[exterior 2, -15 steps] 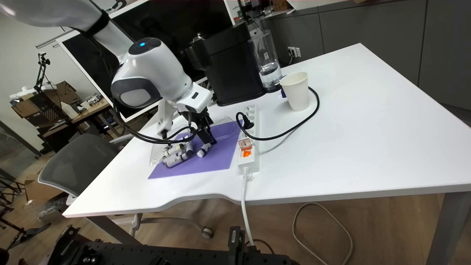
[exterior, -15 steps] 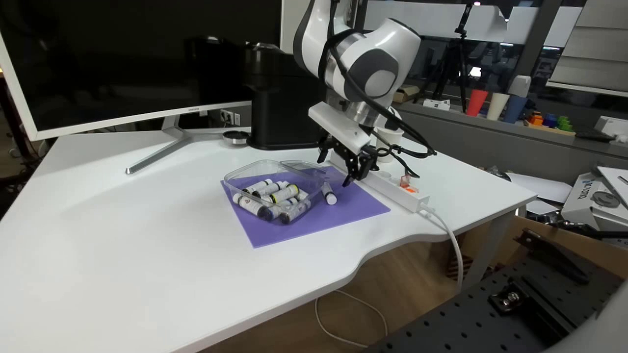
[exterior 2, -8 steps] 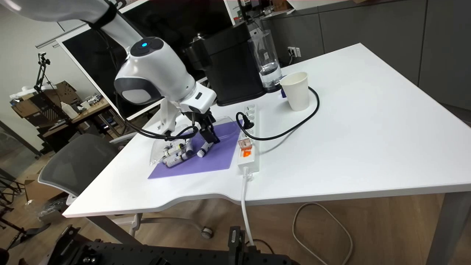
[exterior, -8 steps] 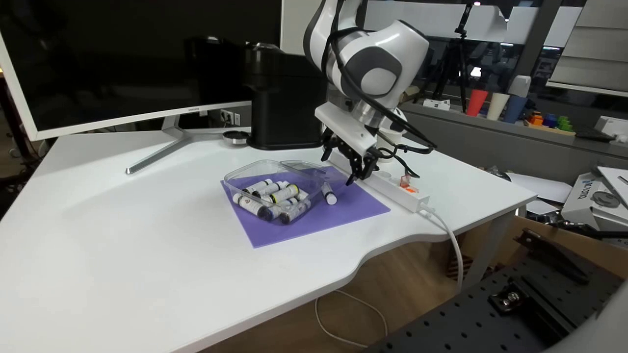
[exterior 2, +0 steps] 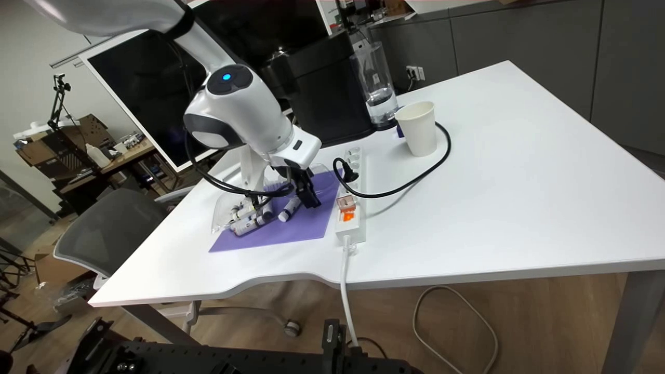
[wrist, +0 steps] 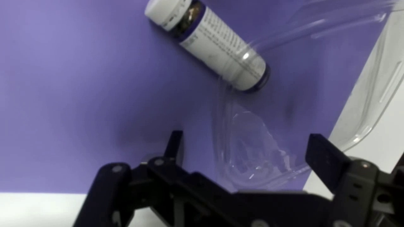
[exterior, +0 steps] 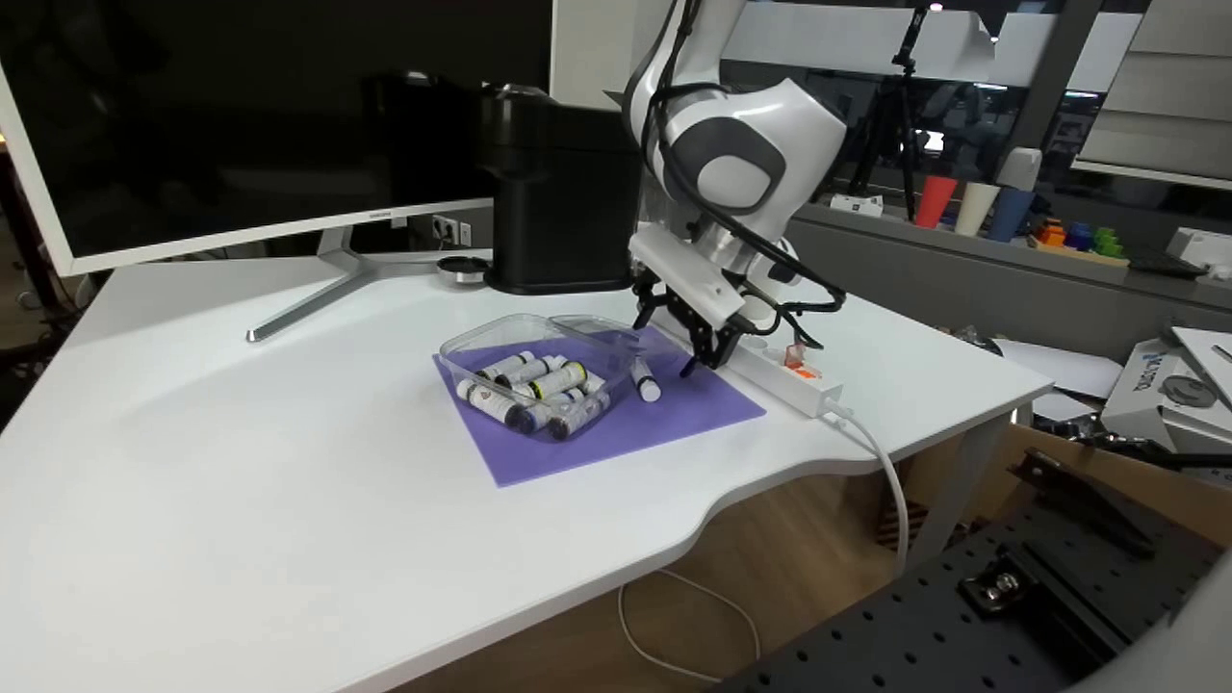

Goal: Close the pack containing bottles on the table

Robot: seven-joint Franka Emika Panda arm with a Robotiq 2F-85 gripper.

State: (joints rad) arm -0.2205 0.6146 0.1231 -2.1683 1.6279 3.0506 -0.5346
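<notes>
In an exterior view, a black box (exterior: 563,192) is standing at twelve o'clock from the open pack (exterior: 520,334), a power strip (exterior: 782,379) at three, on the worktop (exterior: 269,462). The arm (exterior: 736,159) is hanging from twelve o'clock, its fingers (wrist: 325,160) standing spread, the lid (wrist: 258,151) showing between them. One loose bottle (wrist: 217,45) is crossing the lid's rim; at least six bottles (exterior: 556,381) are lying inside the pack.

Pack (exterior: 518,335) is glossy plast., tbl (exterior: 289,481) smooth.
</notes>
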